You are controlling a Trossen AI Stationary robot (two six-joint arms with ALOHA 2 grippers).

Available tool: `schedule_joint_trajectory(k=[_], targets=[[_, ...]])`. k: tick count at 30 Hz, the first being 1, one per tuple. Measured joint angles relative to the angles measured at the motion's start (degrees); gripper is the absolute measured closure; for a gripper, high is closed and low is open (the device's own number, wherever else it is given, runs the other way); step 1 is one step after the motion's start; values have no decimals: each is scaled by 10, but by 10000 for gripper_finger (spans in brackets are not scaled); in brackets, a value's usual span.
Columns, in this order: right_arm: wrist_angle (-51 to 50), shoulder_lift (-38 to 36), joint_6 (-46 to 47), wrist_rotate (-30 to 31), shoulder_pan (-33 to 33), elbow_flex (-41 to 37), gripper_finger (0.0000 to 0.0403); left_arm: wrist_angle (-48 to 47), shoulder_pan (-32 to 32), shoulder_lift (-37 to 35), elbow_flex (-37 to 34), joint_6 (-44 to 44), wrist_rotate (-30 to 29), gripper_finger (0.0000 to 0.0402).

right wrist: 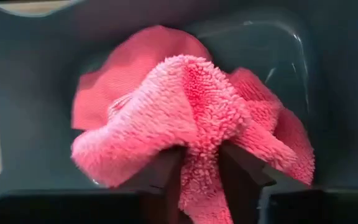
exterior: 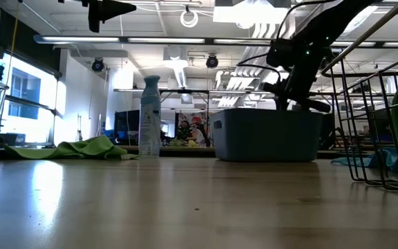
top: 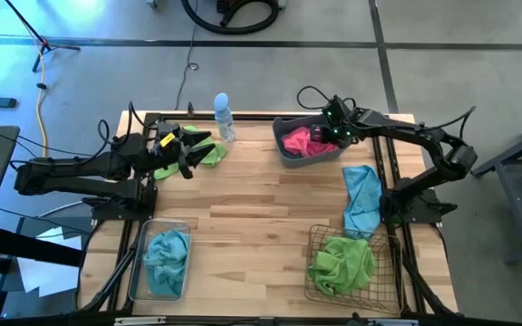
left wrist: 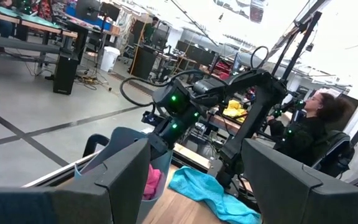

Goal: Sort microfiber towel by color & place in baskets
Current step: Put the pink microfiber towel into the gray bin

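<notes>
My right gripper [top: 329,134] is over the dark grey-blue tub [top: 284,154] at the table's far right, shut on a pink towel [right wrist: 185,106]. A second pink towel [right wrist: 104,87] lies on the tub's floor beneath it. My left gripper [top: 187,149] is open and raised above a lime green towel [top: 208,156] that lies flat on the far left of the table; nothing is between its fingers [left wrist: 117,180]. A teal towel [top: 361,197] lies on the table's right side. The clear bin [top: 136,272] holds a teal towel [top: 167,258]. The wire basket [top: 315,237] holds a green towel [top: 343,263]. My right gripper pinches a bunched fold of the pink towel [right wrist: 199,163] between its two fingers [right wrist: 166,174], coming from above and pointing down into the tub. The towel hangs bunched below the fingers, over the other pink towel; whether the two touch cannot be told.
A small clear bottle with a blue top [top: 224,116] stands at the far edge, next to the green towel. The table's middle [top: 261,217] is bare wood. A seated person [left wrist: 309,124] shows beyond the table's right side.
</notes>
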Motion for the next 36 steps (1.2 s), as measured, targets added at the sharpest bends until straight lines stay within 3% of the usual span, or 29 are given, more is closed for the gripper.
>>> schedule_joint_trajectory(k=[5, 9, 21, 27, 32, 36], targets=[[-27, 0, -35, -2, 0, 29, 245, 0, 0, 0, 0, 4, 0, 159], [-42, 0, -46, -2, 0, 48, 221, 0, 0, 0, 0, 3, 0, 159], [-90, -1, -118, -1, -1, 107, 217, 0, 0, 0, 0, 3, 0, 159], [-183, -5, -176, 50, -5, 149, 217, 0, 0, 0, 0, 3, 0, 159], [-252, -32, -198, 110, -6, 139, 260, 0, 0, 0, 0, 3, 0, 159], [-252, -73, -198, 112, -10, 102, 358, 0, 0, 0, 0, 3, 0, 159]])
